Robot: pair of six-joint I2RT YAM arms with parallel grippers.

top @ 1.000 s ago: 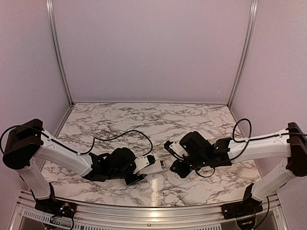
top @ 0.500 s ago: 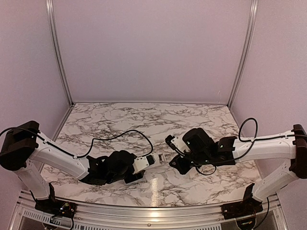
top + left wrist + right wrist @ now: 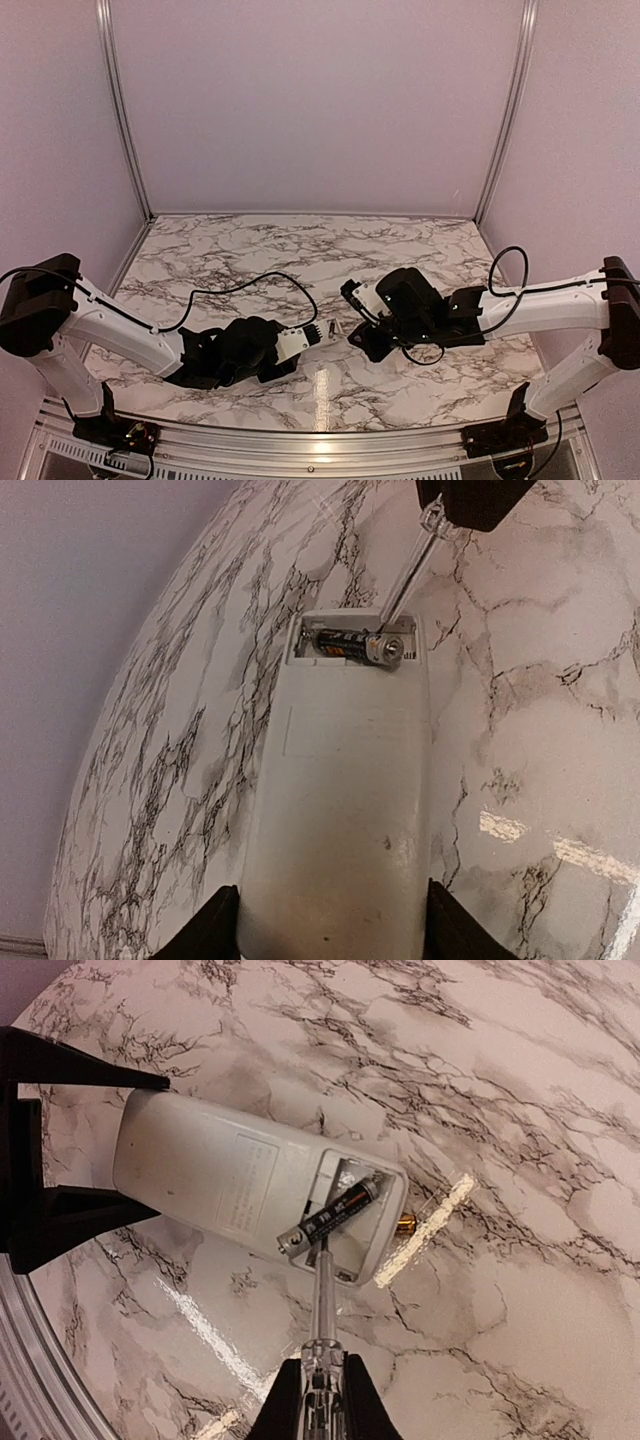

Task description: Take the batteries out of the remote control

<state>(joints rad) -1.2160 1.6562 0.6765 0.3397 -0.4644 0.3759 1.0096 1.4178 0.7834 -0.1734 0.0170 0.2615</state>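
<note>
**Battery prying under way**

Prying was the step in hand. The left jaws, partly open, clamped the left end of the remote control [image 3: 340, 810]. It was held back-up and tilted above the marble surface [image 3: 520, 1110] between the two arms, with its cover off. The right jaws, shut tight on a clear stick [image 3: 322, 1300], set its tip against the metal end of a dark battery [image 3: 330, 1215] lying askew in the open compartment. A small gold-orange piece [image 3: 405, 1224] showed just beyond the remote's right end; whether it was another battery could not be told. Next, the tip probably needed to lever that end up and out while the left grip held the remote up.
</note>
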